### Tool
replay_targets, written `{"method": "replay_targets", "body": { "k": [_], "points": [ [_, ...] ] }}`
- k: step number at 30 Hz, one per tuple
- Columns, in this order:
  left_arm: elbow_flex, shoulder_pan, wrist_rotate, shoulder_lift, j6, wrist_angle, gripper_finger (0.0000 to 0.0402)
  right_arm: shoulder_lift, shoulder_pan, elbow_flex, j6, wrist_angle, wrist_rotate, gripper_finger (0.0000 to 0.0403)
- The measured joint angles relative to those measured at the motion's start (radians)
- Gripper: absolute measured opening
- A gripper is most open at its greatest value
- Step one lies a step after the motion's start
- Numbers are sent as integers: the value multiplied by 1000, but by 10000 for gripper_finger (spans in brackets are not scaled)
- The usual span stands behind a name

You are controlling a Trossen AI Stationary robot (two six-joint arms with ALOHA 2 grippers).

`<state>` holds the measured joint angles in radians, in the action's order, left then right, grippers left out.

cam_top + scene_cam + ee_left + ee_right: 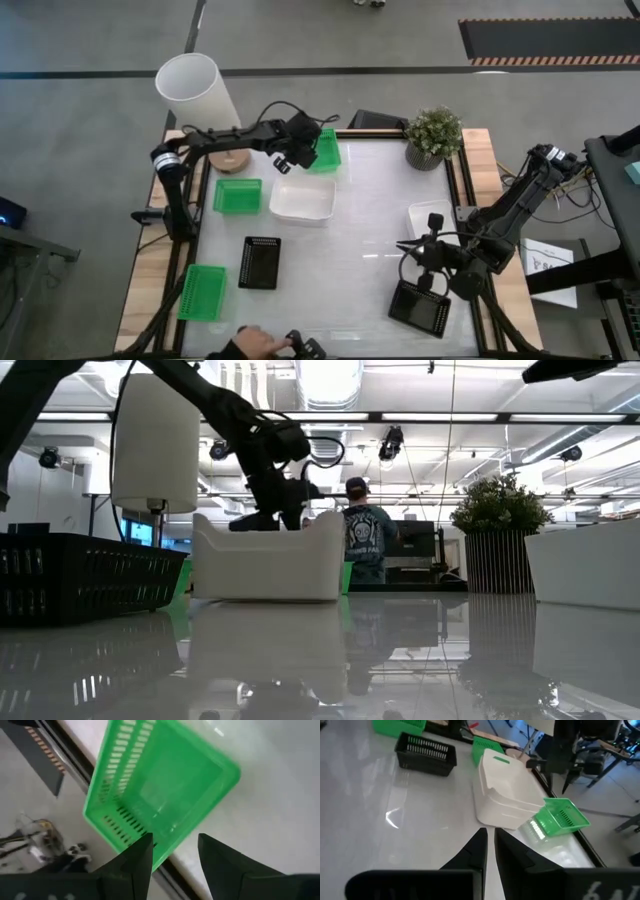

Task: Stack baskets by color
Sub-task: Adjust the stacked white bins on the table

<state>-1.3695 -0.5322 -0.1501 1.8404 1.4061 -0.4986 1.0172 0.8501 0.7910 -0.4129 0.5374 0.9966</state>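
A green basket sits at the table's far edge, tilted in the right wrist view, its outer end over the table's dark border. My left gripper hangs open just above its near rim, touching nothing. Two more green baskets lie at the left. One white basket stands in the middle and another at the right. One black basket lies left of centre. My right gripper is shut and empty, hovering near a second black basket.
A tall white lampshade stands at the far left corner and a potted plant at the far right. A person's hand rests at the near edge. Another person stands in the room behind.
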Motion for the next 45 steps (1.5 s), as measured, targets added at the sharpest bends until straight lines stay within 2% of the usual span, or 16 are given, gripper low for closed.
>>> {"method": "replay_targets", "body": {
  "k": [5,11,20,28,37,41,45],
  "points": [
    [14,-19,18,-3,13,25,141,0,0,0,3,-34,0,27],
    [19,-8,-35,-26,-26,-7,141,0,0,0,3,-57,0,27],
    [15,38,33,-104,-119,-10,141,-2,0,0,12,-56,26,27],
    [57,69,36,-123,-218,-18,141,-13,0,0,18,-56,27,27],
    [57,158,52,-133,-344,-139,141,-15,0,1,20,-56,26,27],
    [56,205,76,-137,-353,-126,141,-15,0,1,24,-54,26,27],
    [56,195,11,-138,-293,-92,141,-15,0,1,24,-54,26,27]
  ]
}}
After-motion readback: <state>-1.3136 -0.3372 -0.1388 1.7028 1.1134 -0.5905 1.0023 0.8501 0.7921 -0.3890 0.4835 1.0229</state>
